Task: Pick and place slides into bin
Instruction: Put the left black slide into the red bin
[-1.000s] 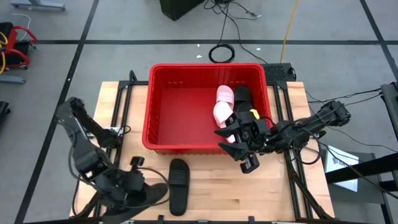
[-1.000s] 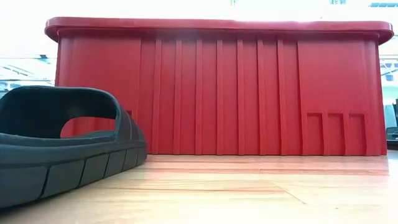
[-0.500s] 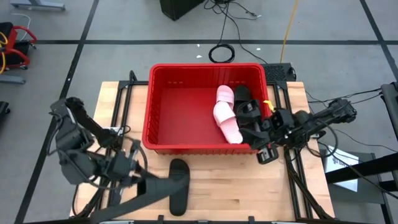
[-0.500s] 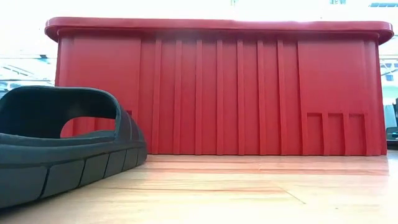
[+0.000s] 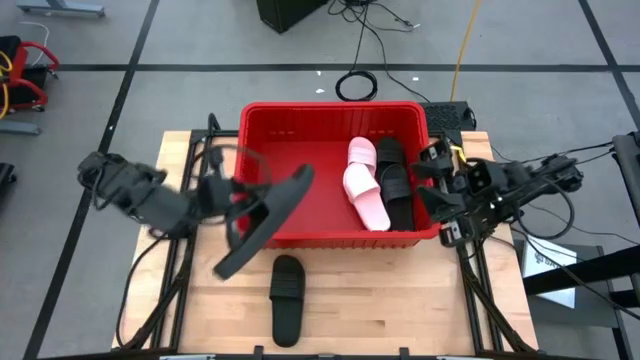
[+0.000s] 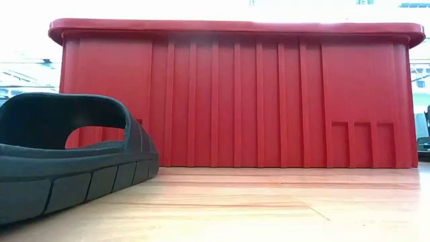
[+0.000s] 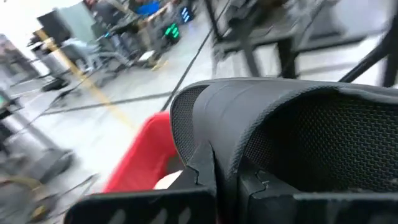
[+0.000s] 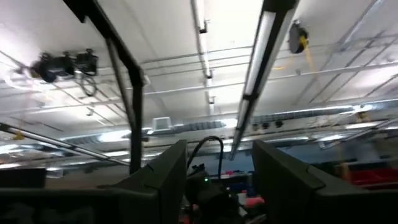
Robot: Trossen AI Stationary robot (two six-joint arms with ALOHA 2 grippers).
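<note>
High view — black slide (image 5: 262, 220) newly lifted

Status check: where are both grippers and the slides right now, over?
Left gripper shut on black slide, lifted at red bin's left wall. Right gripper open, empty, outside right rim. Three slides in bin; one black slide on table. Nothing blocking.

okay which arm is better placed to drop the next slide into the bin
Left. The left gripper is shut on a black slide, carried at the red bin's left wall. The right gripper is empty, jaws open, outside the bin's right wall.
</note>
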